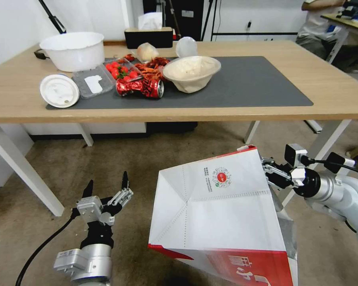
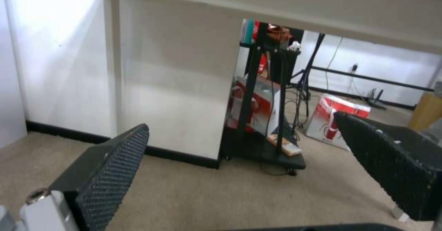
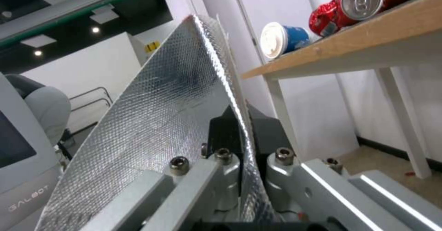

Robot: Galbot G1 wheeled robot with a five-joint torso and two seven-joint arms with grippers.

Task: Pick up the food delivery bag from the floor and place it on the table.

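Gripping food delivery bag [image 1: 220, 206] rim, right claw [image 1: 266, 167], left claw [image 1: 107, 186] wide above floor [image 1: 119, 167]

- The left gripper [image 1: 107, 186] has two slim black pointed fingers [image 2: 108, 175] with dotted rubber pads, on silver linkages and a black block.
- Its wrist is a silver cylinder with a small grey box and a black cable.
- The right gripper [image 1: 266, 165] has silver plates with hex-socket screws and black pads.
- The right arm is silver-white, with a black joint ring, a boxy camera and black cabling.
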